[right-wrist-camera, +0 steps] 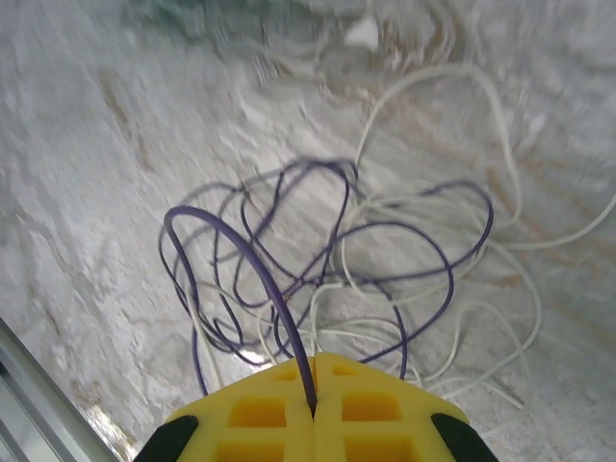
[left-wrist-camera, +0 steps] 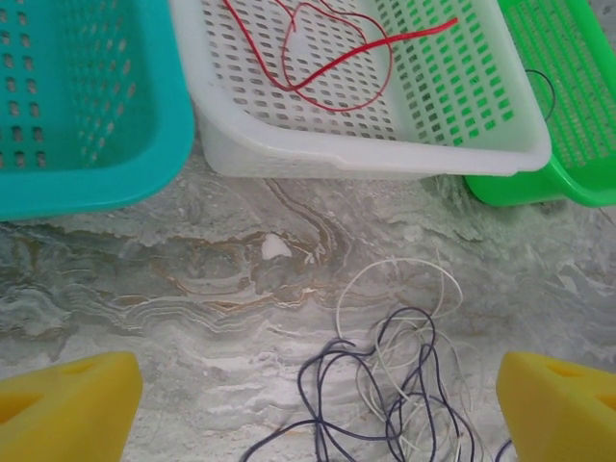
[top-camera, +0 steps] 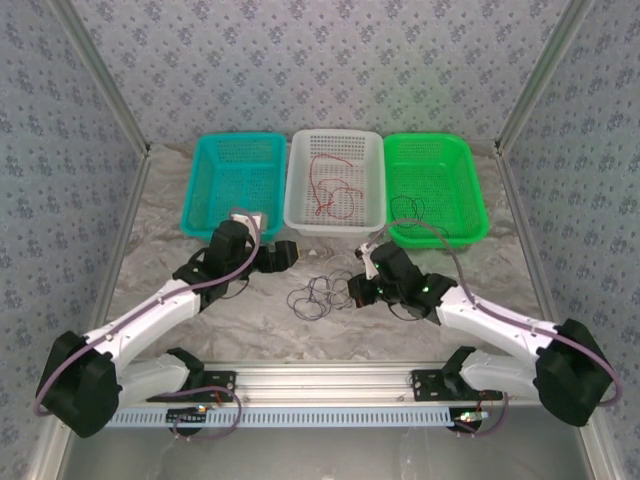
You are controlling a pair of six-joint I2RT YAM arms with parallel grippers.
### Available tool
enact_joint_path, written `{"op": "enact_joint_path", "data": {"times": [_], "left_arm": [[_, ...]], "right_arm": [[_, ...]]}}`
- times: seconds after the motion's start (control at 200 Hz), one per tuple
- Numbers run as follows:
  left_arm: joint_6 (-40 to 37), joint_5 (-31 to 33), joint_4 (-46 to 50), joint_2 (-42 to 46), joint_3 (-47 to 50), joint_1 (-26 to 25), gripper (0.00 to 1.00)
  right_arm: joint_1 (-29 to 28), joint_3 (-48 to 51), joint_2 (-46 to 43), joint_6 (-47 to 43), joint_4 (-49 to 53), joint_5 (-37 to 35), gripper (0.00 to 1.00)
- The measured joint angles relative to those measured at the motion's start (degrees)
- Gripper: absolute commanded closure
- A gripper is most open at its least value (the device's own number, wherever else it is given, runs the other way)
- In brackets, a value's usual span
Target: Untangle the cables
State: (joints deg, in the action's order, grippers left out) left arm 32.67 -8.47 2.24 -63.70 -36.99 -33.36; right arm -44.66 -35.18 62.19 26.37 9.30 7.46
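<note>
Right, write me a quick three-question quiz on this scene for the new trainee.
1. True or false: the red cable lies in the white basket.
2. Which fingers pinch the dark cable of the tangle? A: left. B: right.
3. Fill in: the white cable lies tangled on the ____.
Key: 1 true; 2 B, the right fingers are shut on it; 3 table.

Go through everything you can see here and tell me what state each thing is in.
Left gripper: jaws open, empty.
Right gripper: jaws shut on dark cable.
Dark cable: tangled with white cable on table.
Red cable: loose in white basket.
Green basket: holds another dark wire.
Teal basket: no cable visible inside.
</note>
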Motion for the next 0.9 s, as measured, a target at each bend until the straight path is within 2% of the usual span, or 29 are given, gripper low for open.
{"op": "enact_joint_path", "data": {"times": [0.3,0.575,0.745,0.904], "left_arm": [[-0.1,-9.1,-9.0,-0.3,0.8,-0.2,0.05],[-2.8,-14.8,-13.4,-2.6,0.3,-5.7,0.08],[-3.7,-18.2,-15.0,-5.2,-0.9,-7.0,0.14],[-4.3,-19.4,-15.2,-6.5,-2.1,-7.0,0.25]], "right_arm": [[-0.7,-4.7,-2.5,-0.7,-0.6,-0.9,1.00],[-1.0,-4.9,-3.6,-0.9,-1.4,-1.1,1.00],[-1.1,-4.9,-3.7,-0.9,-1.5,-1.6,1.00],[-1.2,-4.9,-4.7,-0.9,-2.0,-1.7,1.00]]}}
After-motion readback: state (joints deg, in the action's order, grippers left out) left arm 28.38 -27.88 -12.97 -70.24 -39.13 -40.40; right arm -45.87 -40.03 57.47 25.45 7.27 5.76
